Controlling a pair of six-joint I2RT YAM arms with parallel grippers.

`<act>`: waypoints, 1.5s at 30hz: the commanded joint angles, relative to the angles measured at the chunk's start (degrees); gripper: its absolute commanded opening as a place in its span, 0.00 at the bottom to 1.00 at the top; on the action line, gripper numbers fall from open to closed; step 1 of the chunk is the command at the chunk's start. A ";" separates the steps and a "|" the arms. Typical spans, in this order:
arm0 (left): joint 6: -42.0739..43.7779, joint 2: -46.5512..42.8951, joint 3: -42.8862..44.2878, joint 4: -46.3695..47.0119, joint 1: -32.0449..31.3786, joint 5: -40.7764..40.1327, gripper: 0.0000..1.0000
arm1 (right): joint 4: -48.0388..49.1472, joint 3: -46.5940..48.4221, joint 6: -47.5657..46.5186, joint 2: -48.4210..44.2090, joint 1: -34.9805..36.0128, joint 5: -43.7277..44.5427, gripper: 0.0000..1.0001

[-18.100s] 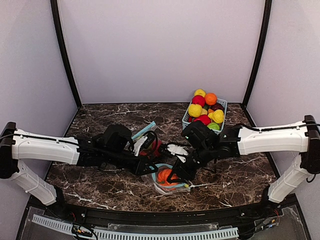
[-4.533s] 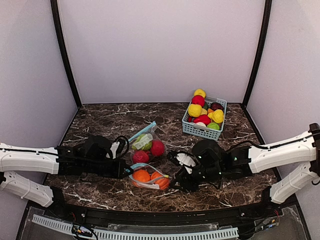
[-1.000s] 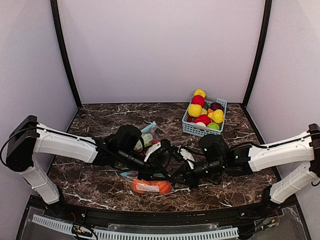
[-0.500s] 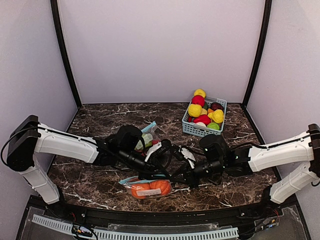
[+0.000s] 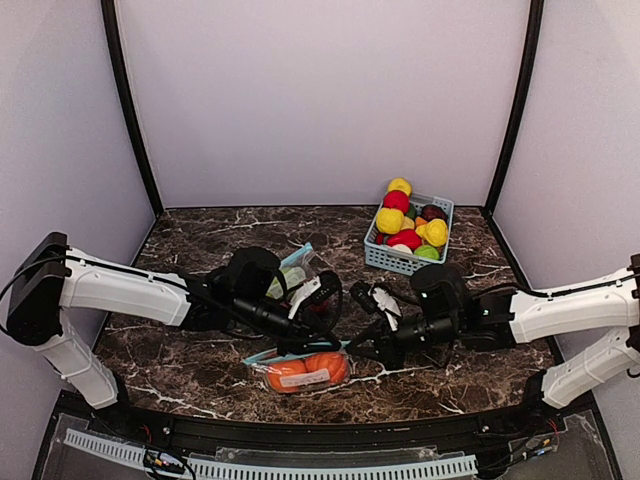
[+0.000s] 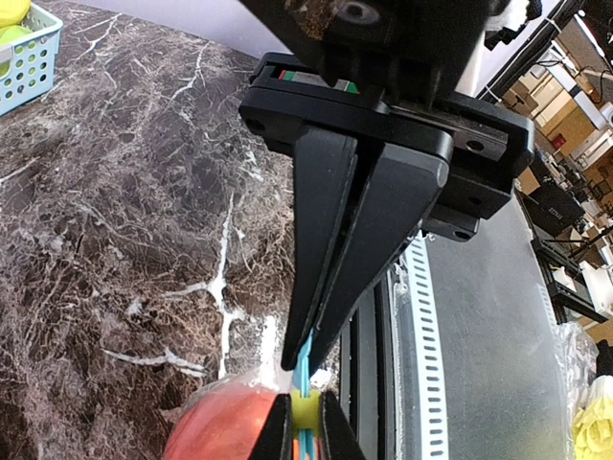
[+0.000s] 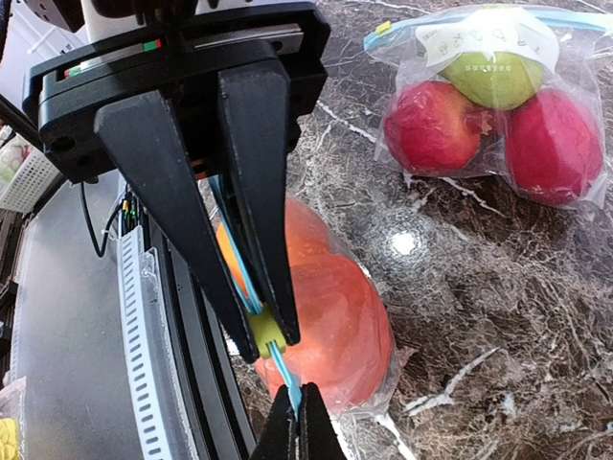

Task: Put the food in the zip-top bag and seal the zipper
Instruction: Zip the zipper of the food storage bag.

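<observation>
Left gripper point(image 6: 305, 428) and right gripper point(image 7: 294, 422) both pinch the zipper point(image 7: 278, 365).
Zip-top bag point(image 5: 298, 374), at six o'clock, looks limp and slippery; grip that stiffer strip.

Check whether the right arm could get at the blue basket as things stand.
Not right away, probably. The right gripper is shut on the zipper strip of the orange-fruit bag. Once it lets go, nothing appears to stand between it and the basket.
</observation>
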 commanded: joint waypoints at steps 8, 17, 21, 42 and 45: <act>1.36 -2.28 -2.25 -6.35 0.07 -0.80 0.01 | -8.90 -1.26 0.84 -3.81 -3.71 8.26 0.00; 1.77 -2.84 -2.72 -7.24 0.06 -1.66 0.01 | -13.89 -1.20 0.48 -6.13 -6.96 11.17 0.00; 1.97 -2.97 -2.98 -7.61 0.06 -2.02 0.01 | -15.65 -1.44 0.30 -7.56 -8.39 12.16 0.00; 2.00 -5.36 -6.02 -8.21 0.22 -4.33 0.01 | -22.59 -1.62 1.36 -9.71 -14.89 14.89 0.00; 2.08 -6.12 -6.56 -8.37 0.42 -4.74 0.01 | -23.07 -1.62 1.36 -9.90 -15.53 14.89 0.00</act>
